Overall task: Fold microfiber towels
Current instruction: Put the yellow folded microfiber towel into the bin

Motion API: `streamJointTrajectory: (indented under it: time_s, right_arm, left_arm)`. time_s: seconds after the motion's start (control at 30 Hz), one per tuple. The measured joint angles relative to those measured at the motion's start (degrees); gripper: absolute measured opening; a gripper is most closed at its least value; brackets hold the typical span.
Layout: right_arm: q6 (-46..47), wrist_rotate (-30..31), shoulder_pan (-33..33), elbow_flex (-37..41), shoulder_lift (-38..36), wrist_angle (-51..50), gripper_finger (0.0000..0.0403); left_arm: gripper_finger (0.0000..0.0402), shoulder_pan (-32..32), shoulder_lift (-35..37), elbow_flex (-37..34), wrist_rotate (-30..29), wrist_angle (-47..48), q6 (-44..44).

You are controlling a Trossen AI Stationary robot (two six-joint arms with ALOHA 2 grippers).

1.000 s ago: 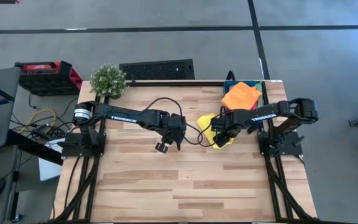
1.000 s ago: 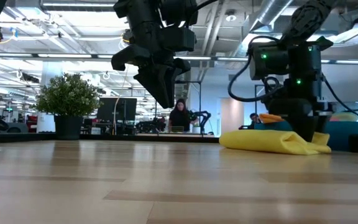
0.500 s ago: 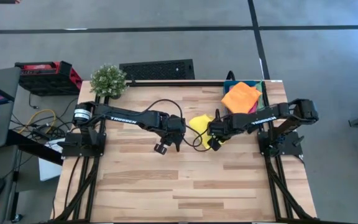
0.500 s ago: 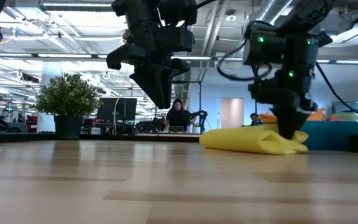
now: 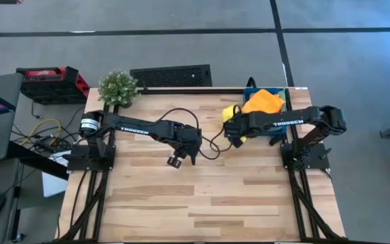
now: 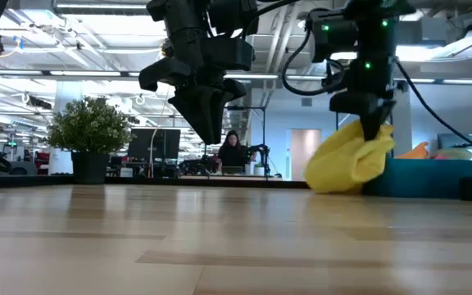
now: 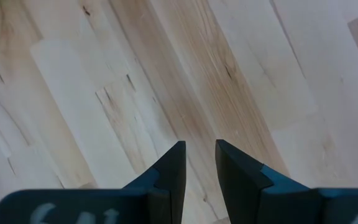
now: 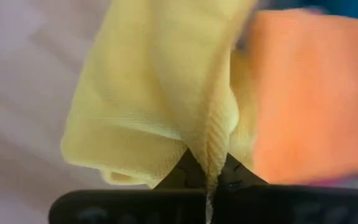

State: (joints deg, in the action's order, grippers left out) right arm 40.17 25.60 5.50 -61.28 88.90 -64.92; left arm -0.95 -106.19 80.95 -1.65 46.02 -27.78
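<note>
Because folding needs open counter (image 5: 208,196), my right fingers (image 8: 207,167) pinch the yellow towel (image 6: 349,160) by one edge, dangling it beside the far-right bin (image 6: 433,176) holding the orange towel (image 5: 263,100); my left fingers (image 7: 199,163) hover mid-counter, slightly parted, empty.

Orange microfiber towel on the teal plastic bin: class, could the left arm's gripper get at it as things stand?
Probably not directly: the right gripper, shut on the yellow microfiber towel, hangs between the left gripper and the orange microfiber towel.
</note>
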Motion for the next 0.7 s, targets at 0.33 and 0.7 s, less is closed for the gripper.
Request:
streamJointTrajectory:
  time_s: [0.33, 0.7]
  right_arm:
    - [9.87, 6.65, 9.76, -3.12, -0.07, -20.93, 0.0007]
    - [13.61, 12.53, 17.54, -3.12, -0.09, -25.11, 0.0008]
  left_arm:
    - [0.0080, 0.09, 0.00, 0.00, 0.00, 0.02, 0.15]
    - [0.0080, 0.09, 0.00, 0.00, 0.00, 0.02, -0.14]
